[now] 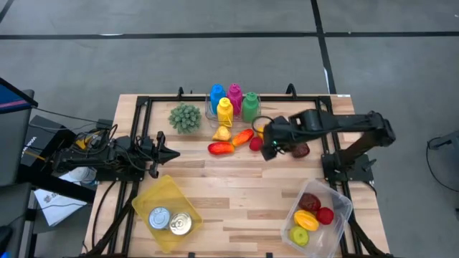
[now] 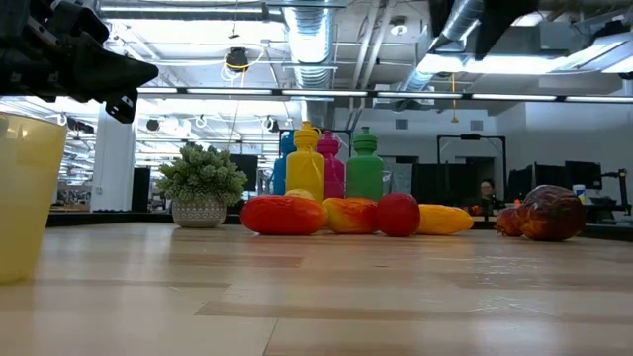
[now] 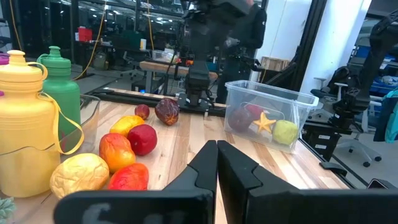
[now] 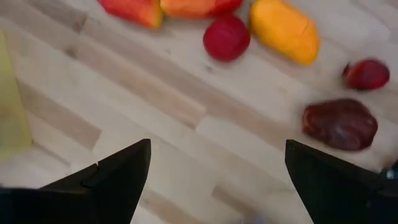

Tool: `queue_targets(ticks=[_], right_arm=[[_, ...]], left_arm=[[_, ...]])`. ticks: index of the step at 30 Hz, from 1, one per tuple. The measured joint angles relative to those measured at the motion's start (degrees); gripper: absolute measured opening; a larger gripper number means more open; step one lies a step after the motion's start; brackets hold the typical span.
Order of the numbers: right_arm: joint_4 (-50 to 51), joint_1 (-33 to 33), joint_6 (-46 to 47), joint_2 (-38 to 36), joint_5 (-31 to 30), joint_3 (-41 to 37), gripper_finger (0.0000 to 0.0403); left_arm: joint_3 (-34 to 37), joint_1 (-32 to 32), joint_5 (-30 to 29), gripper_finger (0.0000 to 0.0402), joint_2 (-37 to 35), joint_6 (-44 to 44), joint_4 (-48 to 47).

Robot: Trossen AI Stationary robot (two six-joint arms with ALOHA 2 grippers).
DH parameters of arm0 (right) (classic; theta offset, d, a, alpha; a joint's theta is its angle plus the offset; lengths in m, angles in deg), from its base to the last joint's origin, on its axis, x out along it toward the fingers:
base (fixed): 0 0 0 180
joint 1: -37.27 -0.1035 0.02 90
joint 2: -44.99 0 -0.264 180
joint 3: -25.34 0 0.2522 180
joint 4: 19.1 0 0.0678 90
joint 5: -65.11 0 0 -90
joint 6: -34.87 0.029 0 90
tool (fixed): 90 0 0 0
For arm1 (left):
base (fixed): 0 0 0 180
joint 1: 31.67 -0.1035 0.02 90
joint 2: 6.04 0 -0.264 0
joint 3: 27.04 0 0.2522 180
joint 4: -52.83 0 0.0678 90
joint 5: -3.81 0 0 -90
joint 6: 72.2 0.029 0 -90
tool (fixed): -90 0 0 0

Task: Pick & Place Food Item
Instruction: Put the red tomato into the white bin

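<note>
**Right jaws spread above the fruit row**

My right gripper [image 1: 271,148] hangs over the wooden worktop [image 1: 237,190] with its jaws released and empty, just above the loose food. Below it lie a round red apple-like fruit [image 4: 226,37], an orange-yellow oblong fruit [image 4: 285,29], a small dark red fruit [image 4: 366,74] and a wrinkled dark brown fruit [image 4: 340,124], each apart from the others. The clear plastic bin [image 1: 343,204] near my right arm's base already holds several pieces. My left gripper [image 1: 171,153] waits at the worktop's left side, jaws clenched on nothing, beside the yellow bin [image 1: 166,188] holding two tins.
</note>
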Motion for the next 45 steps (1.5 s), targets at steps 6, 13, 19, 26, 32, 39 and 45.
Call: queue_targets(ticks=[6,13,19,26,32,39,45], right_arm=[[-5.6,5.8,-4.5,4.8,-0.2,0.0,0.0358],[-9.3,12.4,-7.1,16.3,-0.2,0.0,0.0358],[-9.9,17.4,-8.2,24.6,2.7,0.0,0.0358],[-15.4,20.0,-8.0,27.5,5.6,0.0,0.0358],[-14.3,20.7,-5.5,27.6,6.0,0.0,0.0358],[-14.5,19.9,-4.1,27.7,4.5,0.0,0.0358],[-15.2,20.4,-3.6,27.6,3.4,-2.9,0.0346]], left_arm=[[0.0,0.0,0.0,0.0000,0.0,0.0,0.0],[0.0,0.0,0.0,0.0000,0.0,0.0,0.0],[0.0,0.0,0.0,0.0000,0.0,0.0,0.0],[0.0,0.0,0.0,0.0000,0.0,0.0,0.0],[0.0,0.0,0.0,0.0000,0.0,0.0,0.0],[0.0,0.0,0.0,0.0000,0.0,0.0,0.0],[0.0,0.0,0.0,0.0000,0.0,0.0,0.0]])
